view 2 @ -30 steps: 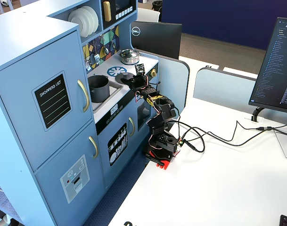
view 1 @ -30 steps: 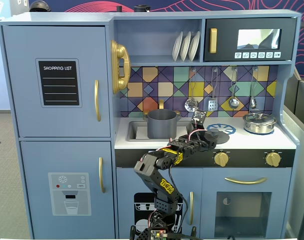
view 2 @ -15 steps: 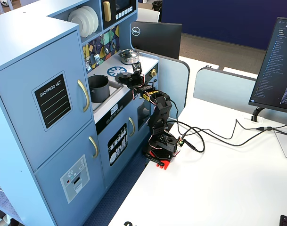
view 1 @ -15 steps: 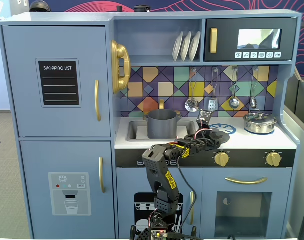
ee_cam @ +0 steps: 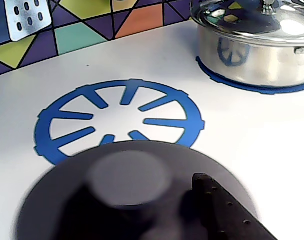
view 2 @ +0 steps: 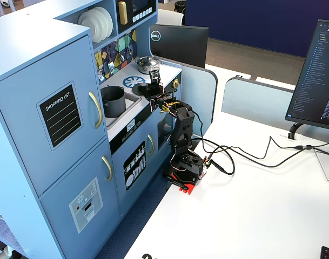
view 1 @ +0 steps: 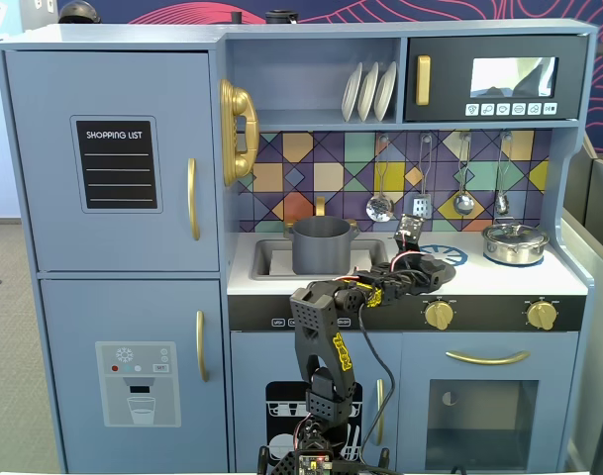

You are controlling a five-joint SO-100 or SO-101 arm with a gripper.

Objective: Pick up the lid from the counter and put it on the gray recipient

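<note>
Reach phase of the lid pick-up. Over the last second the arm has shifted only slightly, already stretched out over the toy kitchen's counter, and the end effector [view 1: 427, 269] now sits low over the lid [ee_cam: 137, 195]. The lid, a flat dark-gray disc with a small round centre knob, lies on the pale counter just in front of the blue printed burner ring [ee_cam: 119, 120], its far edge overlapping the ring's near edge in the wrist view. It appears not yet lifted, although that close, blurred view cannot fully confirm contact with the surface. One dark finger [ee_cam: 221, 207] of the end effector crosses the lid's right side just beside the knob; the second finger is out of sight, so whether the end effector is released or clenched on the lid cannot be told from these views. The gray pot [view 1: 321, 245] stands open-topped in the sink recess, to the left of the lid in the front fixed view and well apart from it. The shiny steel pot [ee_cam: 256, 42] with its own lid sits on a second blue ring at the far right. The approach seems essentially complete; a secure hold, the lift and the leftward carry to the pot remain to be done.
</note>
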